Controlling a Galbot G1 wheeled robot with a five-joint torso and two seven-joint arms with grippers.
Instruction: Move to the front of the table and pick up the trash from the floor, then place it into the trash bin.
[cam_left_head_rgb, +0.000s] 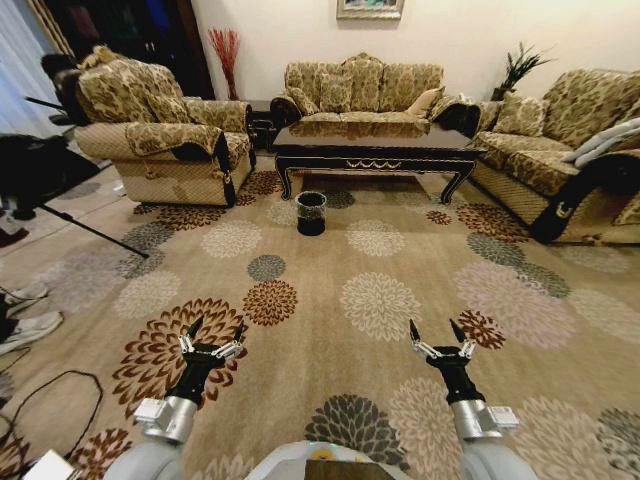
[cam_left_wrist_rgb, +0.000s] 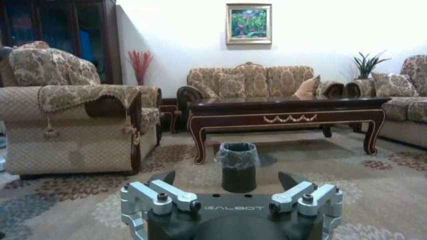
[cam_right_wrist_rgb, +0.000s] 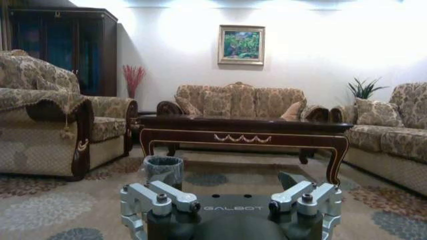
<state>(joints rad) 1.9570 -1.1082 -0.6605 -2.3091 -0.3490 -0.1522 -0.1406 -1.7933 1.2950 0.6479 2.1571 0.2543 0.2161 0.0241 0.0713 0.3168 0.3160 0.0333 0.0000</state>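
Lined bin (cam_left_head_rgb: 311, 212) (upright) before table (cam_left_head_rgb: 375, 141)

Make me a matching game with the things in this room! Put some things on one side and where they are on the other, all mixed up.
Things:
1. trash bin
2. table
3. red twigs
4. left gripper

Places:
A. in the corner behind the armchair
B. in front of the middle sofa
C. on the carpet just before the table's left end
D. low over the carpet near the robot, jaws open

Pairs: 1-C, 2-B, 3-A, 4-D
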